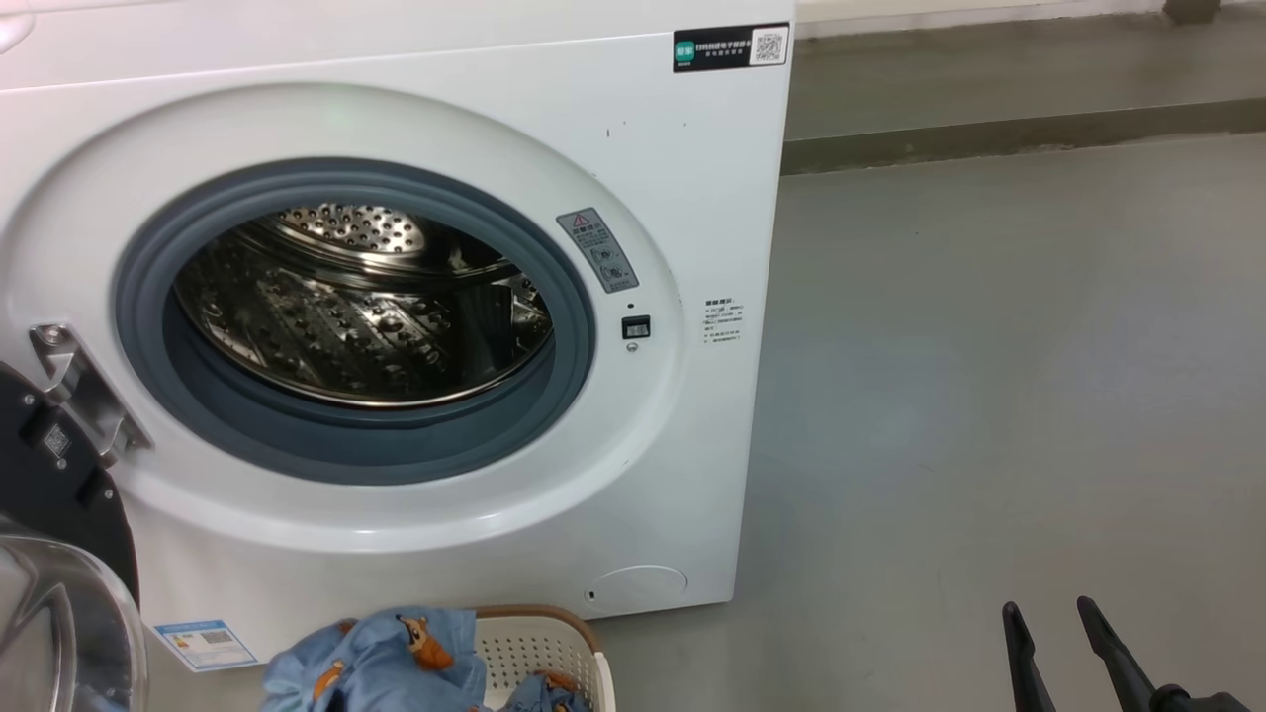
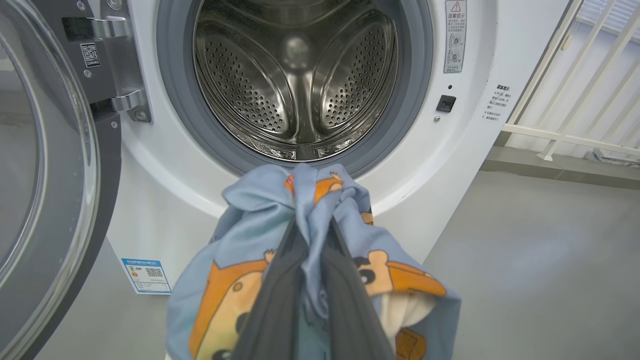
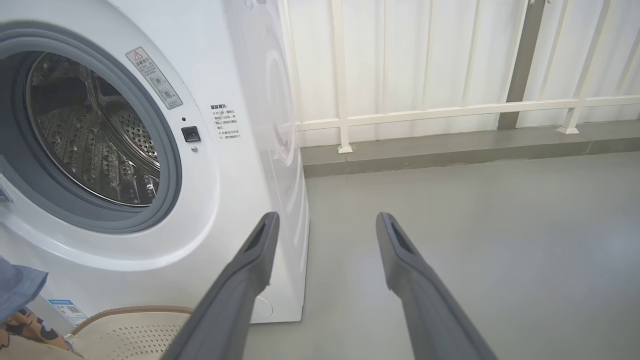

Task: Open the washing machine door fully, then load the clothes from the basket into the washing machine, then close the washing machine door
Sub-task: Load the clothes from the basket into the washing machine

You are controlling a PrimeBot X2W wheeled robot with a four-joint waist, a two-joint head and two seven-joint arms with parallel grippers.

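Door-opening is done: the glossy black-rimmed washing machine door (image 2: 107, 165) hangs wide beside the bare perforated steel drum (image 2: 300, 80). Below the opening, the left gripper (image 2: 312, 224) pinches the soft cartoon-print clothes (image 2: 240, 235) just over the perforated basket (image 1: 539, 648); the right gripper (image 3: 325, 222) is spread wide, empty. Loading and closing remain.

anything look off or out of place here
Nothing stands out. The washing machine door is swung open, the drum looks empty, and the clothes hang bunched in the shut left gripper by the basket.
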